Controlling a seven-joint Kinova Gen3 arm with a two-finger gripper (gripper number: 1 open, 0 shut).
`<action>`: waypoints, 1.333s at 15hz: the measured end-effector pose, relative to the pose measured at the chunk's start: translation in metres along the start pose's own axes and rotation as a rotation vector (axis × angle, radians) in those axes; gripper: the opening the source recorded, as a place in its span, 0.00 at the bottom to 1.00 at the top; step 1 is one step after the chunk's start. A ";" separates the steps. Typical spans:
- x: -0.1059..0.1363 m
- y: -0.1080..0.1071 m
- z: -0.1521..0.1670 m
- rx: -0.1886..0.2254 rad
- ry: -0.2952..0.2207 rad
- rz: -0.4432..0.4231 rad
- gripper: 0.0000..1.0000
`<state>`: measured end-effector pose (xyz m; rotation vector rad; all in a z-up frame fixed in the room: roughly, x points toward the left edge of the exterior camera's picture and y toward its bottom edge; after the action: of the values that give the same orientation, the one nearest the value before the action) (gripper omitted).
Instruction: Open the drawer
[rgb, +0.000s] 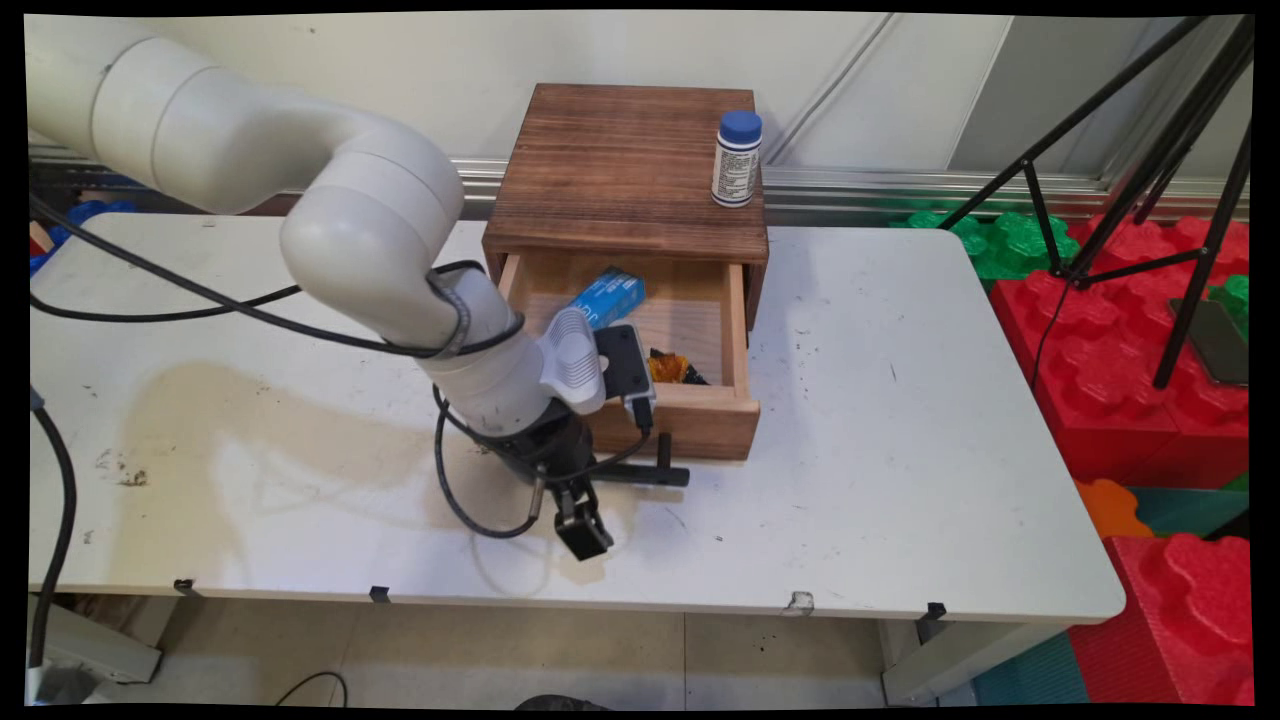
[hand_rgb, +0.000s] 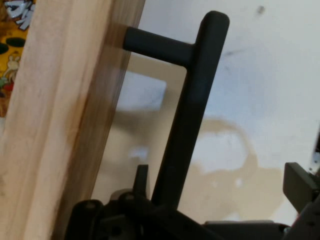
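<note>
Arm bent low from upper left, pincer pointing down, fingers apart.

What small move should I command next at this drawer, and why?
Probably keep pulling the end effector toward the table's front edge: its fingers stand open on either side of the bar, one hooked behind it, and the drawer is still being pulled out of the cabinet.

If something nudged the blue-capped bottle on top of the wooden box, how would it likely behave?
The bottle stands upright, tall and narrow, so it would probably tip easily. Being round, it would likely roll once down. It sits near the edge of the box, so it might fall off.
</note>
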<state>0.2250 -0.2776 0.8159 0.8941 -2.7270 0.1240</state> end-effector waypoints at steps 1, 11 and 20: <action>-0.001 0.002 -0.001 -0.004 -0.003 0.003 1.00; -0.012 0.032 -0.009 -0.058 -0.037 0.031 1.00; -0.016 0.051 -0.015 -0.089 -0.046 0.046 1.00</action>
<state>0.2110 -0.2252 0.8255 0.8197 -2.7724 -0.0093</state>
